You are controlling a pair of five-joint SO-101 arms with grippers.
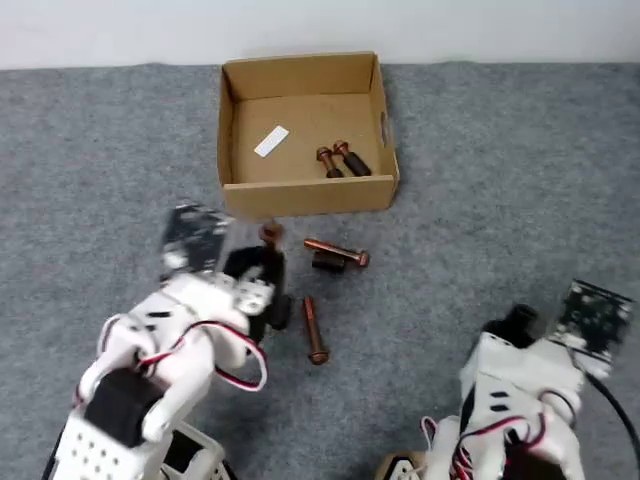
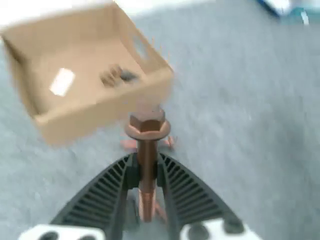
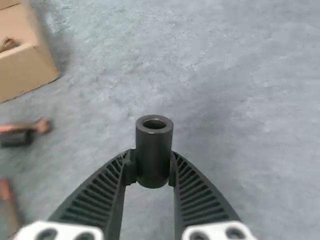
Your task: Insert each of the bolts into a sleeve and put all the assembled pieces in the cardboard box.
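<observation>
Left gripper (image 2: 146, 162) clamps a copper bolt (image 2: 147, 125) upright, cardboard box (image 2: 100, 116) just beyond it; right gripper (image 3: 151, 162) clamps a black sleeve (image 3: 154, 142), opening upward.

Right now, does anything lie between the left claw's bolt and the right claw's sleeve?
On the carpet between held bolt and held sleeve lie a second bolt beside a spare sleeve, and a loose bolt.

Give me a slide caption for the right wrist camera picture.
Right end effector grips a black sleeve, open bore showing, above grey carpet, cardboard box beyond.
</observation>
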